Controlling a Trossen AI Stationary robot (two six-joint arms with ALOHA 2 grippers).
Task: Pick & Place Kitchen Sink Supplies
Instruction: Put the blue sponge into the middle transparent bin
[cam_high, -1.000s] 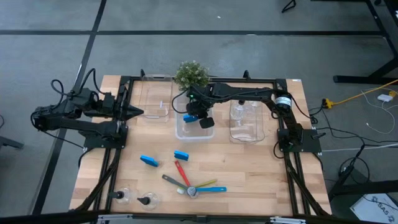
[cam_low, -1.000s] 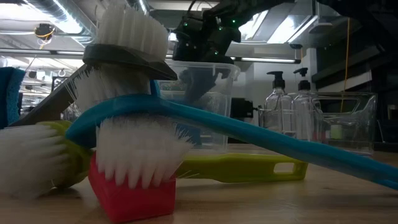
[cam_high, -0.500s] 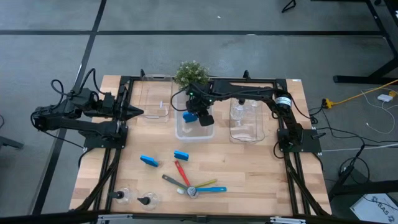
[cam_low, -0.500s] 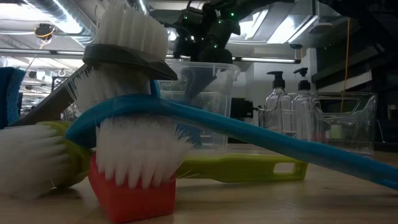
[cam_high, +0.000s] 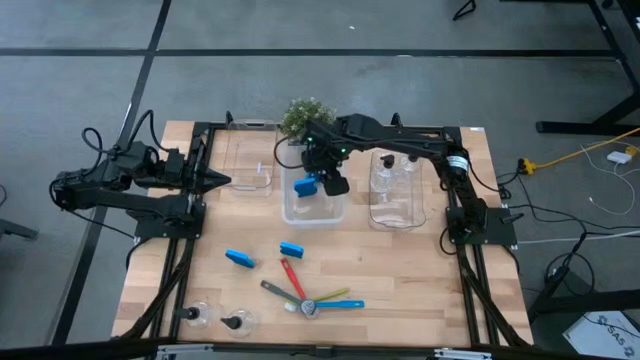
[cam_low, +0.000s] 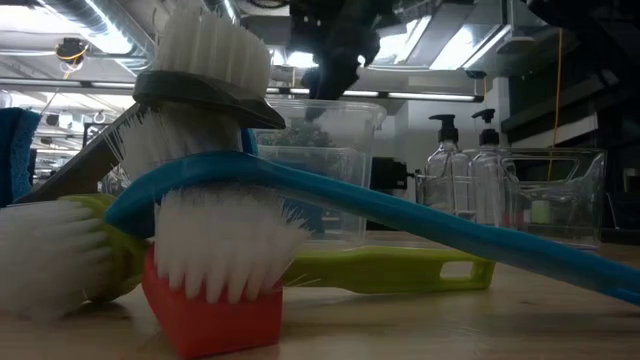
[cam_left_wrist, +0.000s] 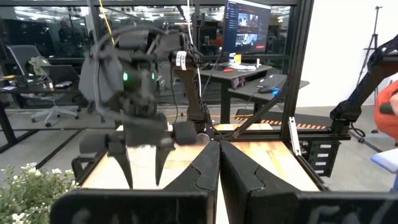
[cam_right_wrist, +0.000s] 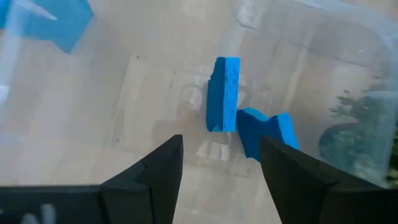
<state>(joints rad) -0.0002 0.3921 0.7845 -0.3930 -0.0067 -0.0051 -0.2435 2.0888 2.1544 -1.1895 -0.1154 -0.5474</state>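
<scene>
My right gripper (cam_high: 334, 185) (cam_right_wrist: 219, 148) hangs open above the clear middle bin (cam_high: 288, 213), touching nothing. Below its fingers, two blue sponges lie in that bin: one stands on its edge (cam_right_wrist: 224, 93), the other (cam_right_wrist: 268, 132) leans beside it. Two more blue sponges (cam_high: 239, 259) (cam_high: 291, 249) lie on the table. The red, grey, yellow-green and blue brushes (cam_high: 305, 295) lie crossed in a heap near the near edge. Two pump bottles (cam_high: 200, 315) (cam_high: 237, 322) stand at the near left; two others (cam_high: 395, 178) stand in the right bin. My left gripper (cam_high: 222, 181) (cam_left_wrist: 217, 165) waits shut at the table's left.
A clear left bin (cam_high: 250, 165) and the right bin (cam_high: 400, 215) flank the middle one along the far side. A green potted plant (cam_high: 305, 118) stands behind the middle bin. Black frame rails (cam_high: 180, 270) run down both sides of the wooden table.
My right gripper has risen out of the middle bin and drifted a little toward the far edge. The blue sponges have stayed in the bin.
</scene>
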